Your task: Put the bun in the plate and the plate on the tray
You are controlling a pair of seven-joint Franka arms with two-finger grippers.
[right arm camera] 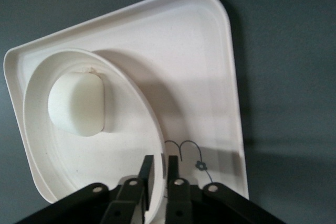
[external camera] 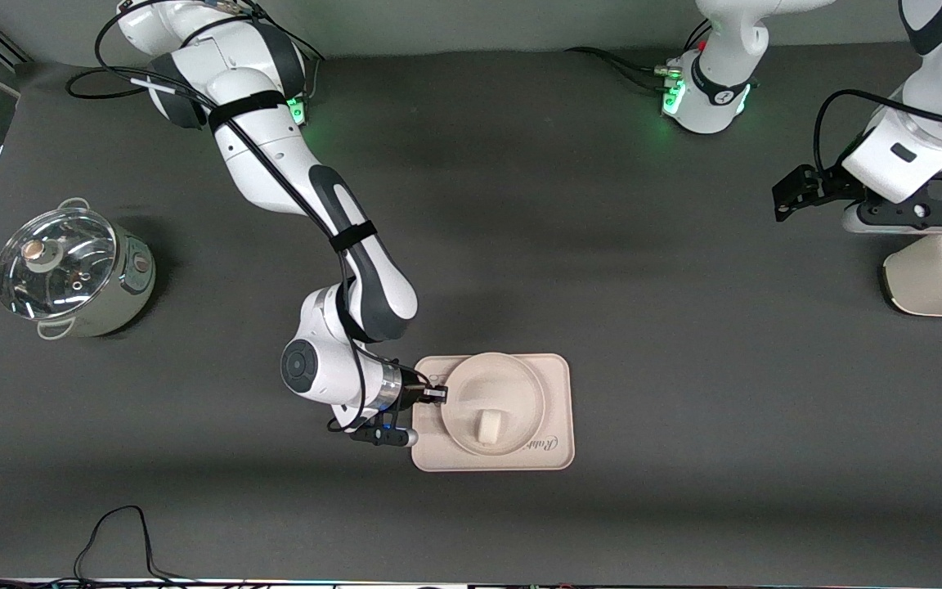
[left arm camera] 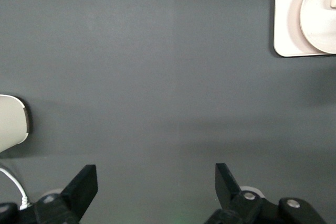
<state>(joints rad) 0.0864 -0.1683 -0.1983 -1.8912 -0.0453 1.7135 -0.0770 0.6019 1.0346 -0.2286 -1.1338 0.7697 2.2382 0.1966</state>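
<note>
On the dark worktop (external camera: 602, 327) a glass-lidded pot (external camera: 70, 274) and a white appliance (external camera: 941, 278) stand well apart from the tray (external camera: 557, 409), where the right claw (right arm camera: 157, 169) pinches the rim of the plate (external camera: 459, 409) carrying the bun (external camera: 488, 426), a grip plain only at the right wrist, while the left claw (left arm camera: 157, 182) waits wide open and empty.

Right pincer (right arm camera: 157, 174) pinching plate (right arm camera: 126, 145) rim, bun (right arm camera: 77, 103) in plate, plate over tray (right arm camera: 194, 72)
</note>
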